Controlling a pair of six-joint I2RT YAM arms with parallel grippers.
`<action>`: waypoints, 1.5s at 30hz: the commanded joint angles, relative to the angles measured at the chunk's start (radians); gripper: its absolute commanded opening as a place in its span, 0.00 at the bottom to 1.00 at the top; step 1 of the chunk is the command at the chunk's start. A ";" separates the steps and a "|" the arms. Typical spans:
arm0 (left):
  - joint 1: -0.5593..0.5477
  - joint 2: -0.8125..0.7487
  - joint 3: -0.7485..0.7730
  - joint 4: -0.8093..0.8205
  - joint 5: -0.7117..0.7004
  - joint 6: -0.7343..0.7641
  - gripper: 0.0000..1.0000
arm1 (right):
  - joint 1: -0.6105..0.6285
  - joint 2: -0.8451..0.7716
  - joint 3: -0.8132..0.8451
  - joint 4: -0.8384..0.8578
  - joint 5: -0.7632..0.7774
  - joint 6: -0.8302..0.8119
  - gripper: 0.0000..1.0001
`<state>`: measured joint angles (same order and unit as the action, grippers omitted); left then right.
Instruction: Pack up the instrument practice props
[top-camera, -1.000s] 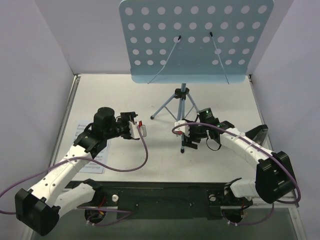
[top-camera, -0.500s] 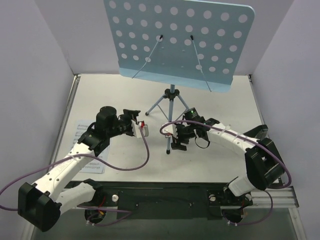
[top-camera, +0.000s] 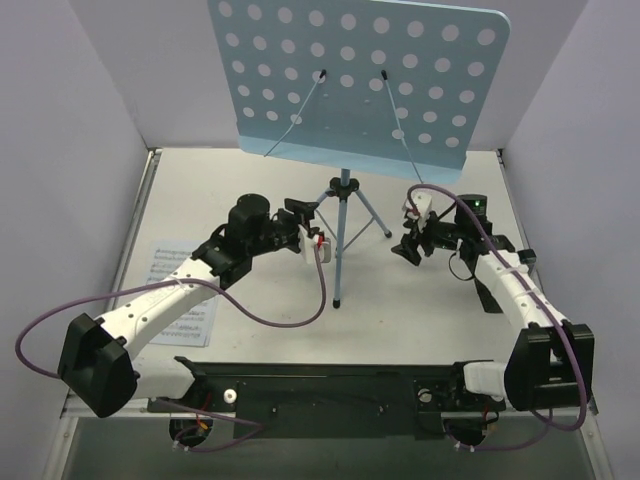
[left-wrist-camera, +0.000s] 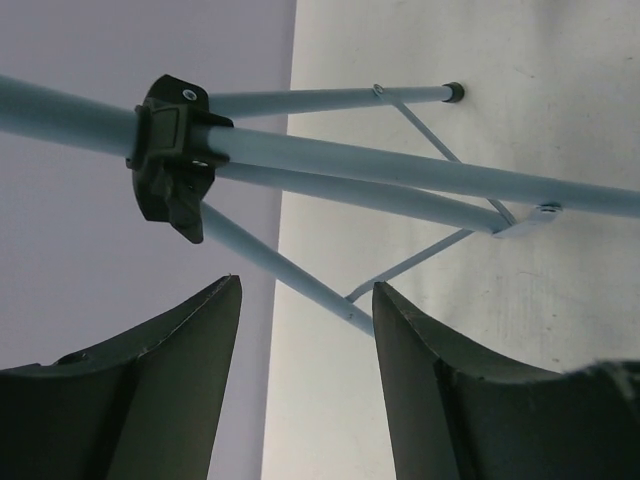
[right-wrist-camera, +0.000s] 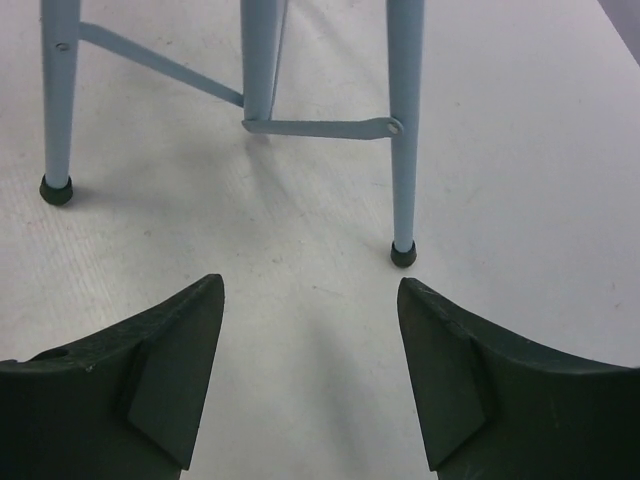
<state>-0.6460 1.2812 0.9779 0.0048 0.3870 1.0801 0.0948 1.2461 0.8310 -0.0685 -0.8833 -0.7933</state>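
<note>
The light-blue hole-punched music stand (top-camera: 355, 80) stands on its thin tripod legs (top-camera: 340, 235) at the back middle of the table. My left gripper (top-camera: 322, 245) is open and empty just left of the front leg. In the left wrist view the legs (left-wrist-camera: 400, 175) and black collar (left-wrist-camera: 170, 150) lie just beyond my open left gripper (left-wrist-camera: 305, 285). My right gripper (top-camera: 410, 247) is open and empty right of the tripod. The right wrist view shows two leg feet (right-wrist-camera: 403, 252) ahead of my open right gripper (right-wrist-camera: 310, 285). A white sheet-music page (top-camera: 175, 290) lies at the left. The metronome is out of view.
Grey-violet walls (top-camera: 70, 150) close in the table on the left, back and right. The stand's desk overhangs the back of the table. Purple cables (top-camera: 290, 315) trail from both wrists. A black rail (top-camera: 330, 375) runs along the near edge.
The stand shifted left a second ago and has stayed put since. My right gripper left the front leg and moved right and back. My left gripper moved right, up to the tripod.
</note>
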 joint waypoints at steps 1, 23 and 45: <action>-0.040 0.003 0.048 0.056 -0.091 0.069 0.64 | -0.020 0.093 0.054 0.208 -0.178 0.176 0.66; -0.069 -0.045 0.108 -0.072 -0.209 0.069 0.68 | 0.129 0.355 0.117 0.762 -0.071 0.437 0.58; -0.072 -0.040 -0.018 0.208 -0.152 -0.020 0.60 | 0.198 0.173 -0.012 0.441 0.044 0.275 0.00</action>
<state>-0.7147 1.2419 0.9859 0.0677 0.2169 1.1313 0.2649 1.4666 0.8478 0.4576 -0.7906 -0.5114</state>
